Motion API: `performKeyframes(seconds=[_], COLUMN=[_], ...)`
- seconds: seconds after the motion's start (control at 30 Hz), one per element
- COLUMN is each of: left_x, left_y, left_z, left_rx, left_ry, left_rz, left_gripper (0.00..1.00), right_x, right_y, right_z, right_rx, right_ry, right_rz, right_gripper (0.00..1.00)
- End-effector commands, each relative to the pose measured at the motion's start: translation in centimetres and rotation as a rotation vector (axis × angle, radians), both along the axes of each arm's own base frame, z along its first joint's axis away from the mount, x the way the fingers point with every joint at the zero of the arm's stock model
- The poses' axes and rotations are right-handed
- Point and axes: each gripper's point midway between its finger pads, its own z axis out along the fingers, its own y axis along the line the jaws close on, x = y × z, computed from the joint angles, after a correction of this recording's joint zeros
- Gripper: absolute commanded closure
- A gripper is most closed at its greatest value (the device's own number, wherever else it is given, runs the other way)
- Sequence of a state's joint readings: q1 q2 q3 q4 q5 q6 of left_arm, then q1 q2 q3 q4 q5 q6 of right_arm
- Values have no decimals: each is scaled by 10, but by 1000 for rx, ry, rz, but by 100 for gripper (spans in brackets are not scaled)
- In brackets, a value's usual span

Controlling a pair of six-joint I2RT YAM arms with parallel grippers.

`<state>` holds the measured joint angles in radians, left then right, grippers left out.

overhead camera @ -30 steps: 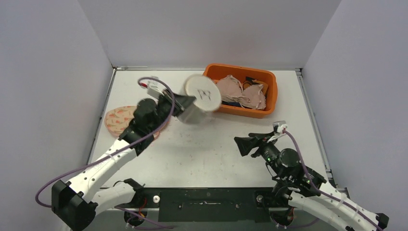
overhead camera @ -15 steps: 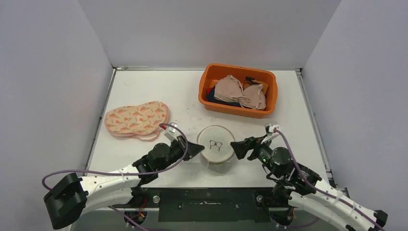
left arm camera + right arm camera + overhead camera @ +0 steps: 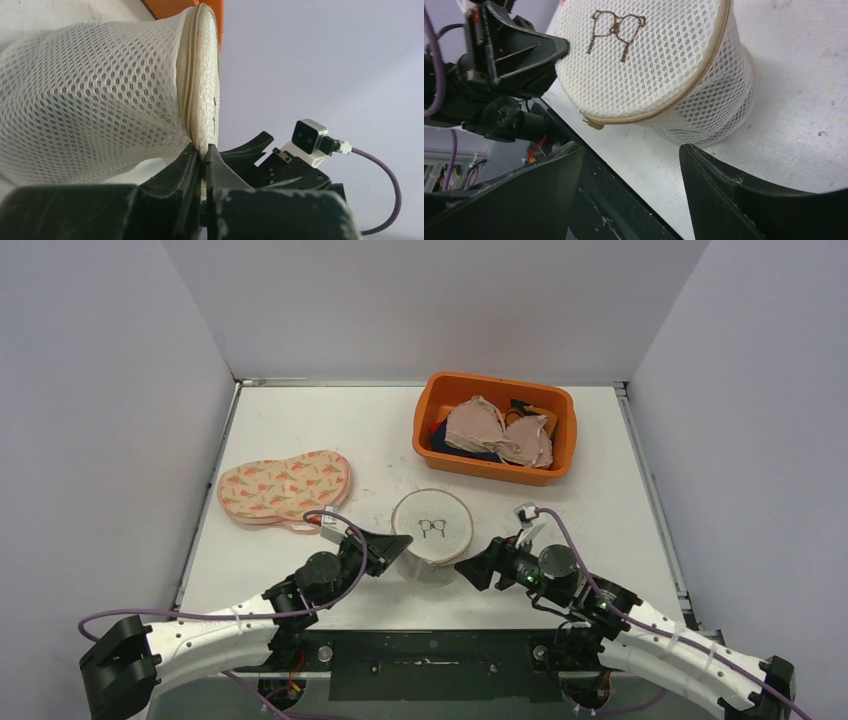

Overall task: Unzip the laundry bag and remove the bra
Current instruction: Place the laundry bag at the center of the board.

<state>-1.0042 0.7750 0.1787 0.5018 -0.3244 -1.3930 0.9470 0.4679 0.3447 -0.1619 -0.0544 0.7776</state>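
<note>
Left fingers [image 3: 187, 167] pinching laundry bag [image 3: 432, 535] rim; right fingers [image 3: 724, 200] spread, zip pull [image 3: 592, 123] just ahead, right arm nearer

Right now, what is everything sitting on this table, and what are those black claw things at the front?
laundry bag: one, white mesh with a brown stitched motif on the lid, front middle of the table, zip looks closed
printed padded cloth item: one, peach with an orange print, flat at the left
bin: one, orange, far side, right of centre
beige garments: count unclear, piled in the bin
dark cloth: one patch, dark blue, under that pile
table: one, white
left gripper: one, black, shut on the laundry bag's rim
right gripper: one, black, open, beside the bag
</note>
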Motion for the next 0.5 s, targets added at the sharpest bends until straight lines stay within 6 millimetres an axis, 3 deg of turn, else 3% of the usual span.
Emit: performKeyframes(seconds=[0.0,0.3,0.47], left_x=[7,-2,-6], left_y=[-1,-14,-18], left_z=[16,0,0], left_rx=[-72,-85,-64], left_ry=[78,175,187], left_rz=[92,86,66], left_gripper=[100,100,100], right_x=[4,17,21], right_y=[18,31,36], right_z=[7,16,12], right_rx=[59,228,225], right_ry=[32,74,112], right_rz=[4,-64,-82], right_gripper=[29,37,58])
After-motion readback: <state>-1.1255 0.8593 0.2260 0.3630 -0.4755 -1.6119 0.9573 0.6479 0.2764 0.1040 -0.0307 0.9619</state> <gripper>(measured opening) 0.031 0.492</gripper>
